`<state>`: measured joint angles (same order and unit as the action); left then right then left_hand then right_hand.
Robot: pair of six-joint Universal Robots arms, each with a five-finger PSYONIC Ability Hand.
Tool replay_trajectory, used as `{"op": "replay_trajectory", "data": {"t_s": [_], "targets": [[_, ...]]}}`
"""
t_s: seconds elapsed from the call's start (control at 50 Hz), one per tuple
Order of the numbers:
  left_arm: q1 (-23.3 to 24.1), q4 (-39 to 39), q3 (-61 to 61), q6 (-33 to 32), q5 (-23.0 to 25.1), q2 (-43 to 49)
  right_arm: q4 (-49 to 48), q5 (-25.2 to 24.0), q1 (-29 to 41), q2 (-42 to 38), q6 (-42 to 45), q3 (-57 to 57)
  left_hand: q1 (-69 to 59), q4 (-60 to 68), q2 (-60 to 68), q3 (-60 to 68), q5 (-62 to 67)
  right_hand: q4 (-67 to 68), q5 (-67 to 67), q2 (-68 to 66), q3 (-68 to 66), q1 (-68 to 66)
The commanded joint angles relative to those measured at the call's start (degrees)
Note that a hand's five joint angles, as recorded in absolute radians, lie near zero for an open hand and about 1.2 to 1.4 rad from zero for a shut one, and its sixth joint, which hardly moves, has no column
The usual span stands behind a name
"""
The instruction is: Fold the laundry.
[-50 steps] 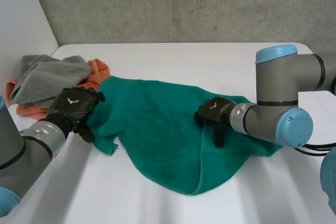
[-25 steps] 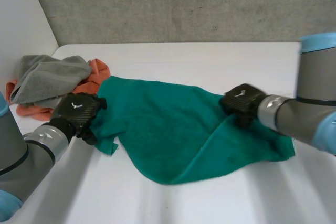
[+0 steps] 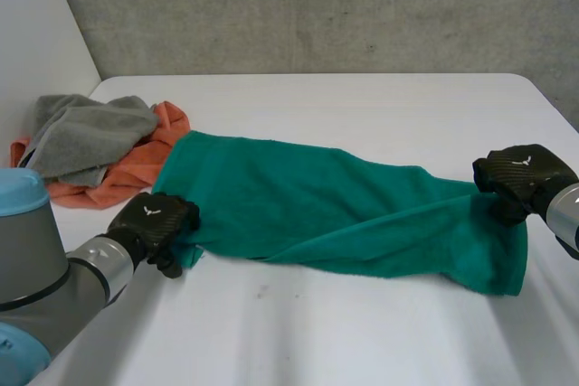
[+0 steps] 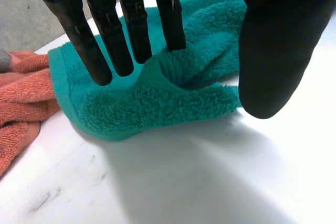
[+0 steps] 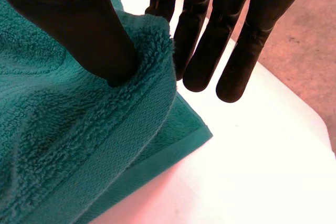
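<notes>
Left hand (image 3: 154, 221) pinches one corner of the green towel (image 3: 308, 210); right hand (image 3: 520, 174) pinches the opposite end. Towel lies stretched between them.

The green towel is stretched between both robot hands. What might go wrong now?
The right robot hand pinches only the edge of the green towel, so it may slip free. That end lies near the table edge and could slide off. The orange towel touches the left end and might get dragged along.
</notes>
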<state>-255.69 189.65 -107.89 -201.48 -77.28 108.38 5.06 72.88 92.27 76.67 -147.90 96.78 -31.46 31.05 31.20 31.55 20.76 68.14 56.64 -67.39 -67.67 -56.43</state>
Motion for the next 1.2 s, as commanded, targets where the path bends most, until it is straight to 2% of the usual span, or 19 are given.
{"op": "replay_trajectory", "data": {"t_s": [0.02,0.34,0.4,0.48,0.5,0.56,0.62,0.64,0.66,0.74,0.82,0.9,0.96,1.08,1.1,1.2], "targets": [[0.0,0.3,2.3,0.0,0.0,3.1,-2.1,0.2,-1.0,0.1,0.7,1.2,-1.8,2.2,2.1,1.7,2.5,11.9,13.4,-12.6,-12.3,-23.6],[0.5,3.1,6.2,-0.1,-2.2,6.7,-3.2,0.2,-0.8,0.1,1.0,1.2,-6.0,6.4,6.3,5.9,6.7,11.9,13.4,-12.6,-12.3,-23.6],[1.2,5.2,6.6,-0.1,-2.4,7.5,-4.2,0.5,-0.7,0.1,1.0,1.3,-13.2,13.6,13.5,13.1,13.9,11.9,13.4,-12.6,-12.3,-23.6],[1.3,7.8,6.8,-0.1,-2.4,8.8,-4.3,0.7,-0.7,0.0,1.0,1.3,-37.9,38.3,38.2,37.8,38.6,11.9,13.4,-12.6,-12.3,-23.6],[1.3,8.1,7.0,-0.1,-2.3,8.7,-4.2,0.6,-0.8,0.1,1.0,1.2,-48.4,48.8,48.7,48.3,49.1,11.9,13.4,-12.6,-12.3,-23.6],[1.4,7.9,7.3,-0.1,-2.1,7.6,-2.9,0.7,-0.8,0.4,1.9,0.3,-48.5,49.0,48.8,48.4,49.2,11.9,13.4,-12.6,-12.3,-23.6],[1.2,6.5,6.7,0.1,-1.9,1.9,-0.6,0.8,-0.8,2.9,4.6,-0.4,-48.5,49.0,48.8,48.4,49.2,11.9,13.4,-12.6,-12.3,-23.6],[1.1,5.7,6.6,0.3,-1.8,-0.6,1.4,0.9,-0.9,6.0,7.5,-1.2,-48.5,49.0,48.8,48.4,49.2,11.9,13.4,-12.6,-12.3,-23.6],[1.1,3.3,6.4,0.6,-1.6,-5.1,2.6,0.9,-1.0,7.3,9.2,-1.7,-48.5,49.0,48.8,48.4,49.2,11.9,13.4,-12.6,-12.3,-23.6],[0.9,-4.8,7.3,0.6,-0.5,-13.3,8.5,1.1,-1.6,13.3,16.8,-4.3,-48.5,49.0,48.8,48.4,49.2,11.9,13.4,-12.6,-12.3,-23.6],[-0.1,-12.1,9.3,0.9,2.8,-18.4,15.6,1.7,-1.8,18.1,21.1,-7.6,-48.5,49.0,48.8,48.4,49.2,11.9,13.4,-12.6,-12.3,-23.6],[-1.8,-16.9,11.5,2.0,5.7,-19.5,20.6,1.7,-1.7,18.5,23.0,-8.6,-48.5,49.0,48.8,48.4,49.2,11.9,13.4,-12.6,-12.3,-23.6],[-2.8,-17.9,12.4,2.5,6.4,-18.7,21.2,2.0,-1.4,16.7,23.9,-8.6,-48.5,49.0,48.8,48.4,49.2,11.9,13.4,-12.6,-12.3,-23.6],[-3.7,-17.1,17.0,2.6,6.0,-5.3,19.9,4.5,2.2,5.3,24.2,-12.6,-48.5,49.0,48.8,48.4,49.2,11.9,13.4,-12.6,-12.3,-23.6],[-3.4,-17.1,18.1,2.6,5.8,-3.9,18.4,5.7,3.8,1.8,24.1,-14.6,-48.5,49.0,48.8,48.4,49.2,11.9,13.4,-12.6,-12.3,-23.6],[-0.1,-15.6,31.3,2.8,5.5,8.2,9.4,11.2,7.2,-5.9,22.7,-22.9,-48.5,49.0,48.8,48.4,49.2,11.9,13.4,-12.6,-12.3,-23.6]]}}
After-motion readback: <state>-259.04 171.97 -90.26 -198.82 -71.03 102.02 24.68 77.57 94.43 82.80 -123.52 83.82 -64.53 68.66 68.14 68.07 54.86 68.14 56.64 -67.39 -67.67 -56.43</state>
